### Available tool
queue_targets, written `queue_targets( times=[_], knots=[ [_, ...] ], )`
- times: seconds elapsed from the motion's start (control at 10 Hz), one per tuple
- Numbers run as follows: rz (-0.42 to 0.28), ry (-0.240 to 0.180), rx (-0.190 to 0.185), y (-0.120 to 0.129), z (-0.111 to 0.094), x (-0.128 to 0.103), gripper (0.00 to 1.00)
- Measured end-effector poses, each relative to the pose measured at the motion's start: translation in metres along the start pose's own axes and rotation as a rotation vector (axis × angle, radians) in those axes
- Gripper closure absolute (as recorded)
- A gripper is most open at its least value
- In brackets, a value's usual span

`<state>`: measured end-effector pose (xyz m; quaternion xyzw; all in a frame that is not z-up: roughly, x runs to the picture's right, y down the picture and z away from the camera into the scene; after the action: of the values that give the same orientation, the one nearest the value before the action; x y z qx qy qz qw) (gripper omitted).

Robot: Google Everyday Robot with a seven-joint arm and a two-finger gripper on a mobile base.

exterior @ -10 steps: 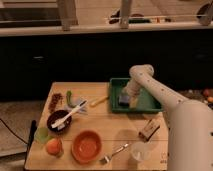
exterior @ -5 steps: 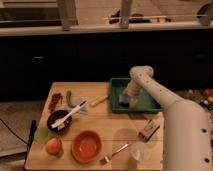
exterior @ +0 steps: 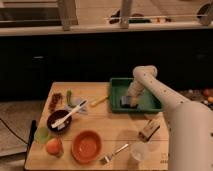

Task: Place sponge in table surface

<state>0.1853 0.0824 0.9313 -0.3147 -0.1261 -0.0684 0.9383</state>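
Sponge (exterior: pixel 128 102): it's sitting inside the green tray (exterior: pixel 150 100), down in the tray's lower-left corner, just right of centre frame.
Claw (exterior: pixel 131 95): it's right on top of the sponge, reaching in from the upper right. The sponge lies immediately below it, toward the bottom of the frame. As for the grip, I can't tell whether it's wide, narrow or clamped on.
Long axis: it looks to run left-right across the frame, along the tray's lower wall, but that's a rough read.
Arm: there's only one, folded over the tray from the lower right.
Counter (exterior: pixel 114 124): tan wood planks, flat. The bare stretch just below and left of the tray looks like the nearest landing spot.
Room: the tray wall needs clearing first, so lift before sliding. The brown block (exterior: pixel 149 131) sits at that stretch's lower right, with the orange bowl (exterior: pixel 87 146) and fork (exterior: pixel 114 153) further down, so there's space between them, by my judgement.
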Motion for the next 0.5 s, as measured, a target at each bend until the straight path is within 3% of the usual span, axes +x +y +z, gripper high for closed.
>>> queue_targets(
  times=[0.1, 0.5],
  knots=[
    [-0.008, -0.001, 0.011, 0.002, -0.01, 0.0, 0.99],
    [-0.072, 0.002, 0.055, 0.003, -0.044, -0.009, 1.0]
  ],
)
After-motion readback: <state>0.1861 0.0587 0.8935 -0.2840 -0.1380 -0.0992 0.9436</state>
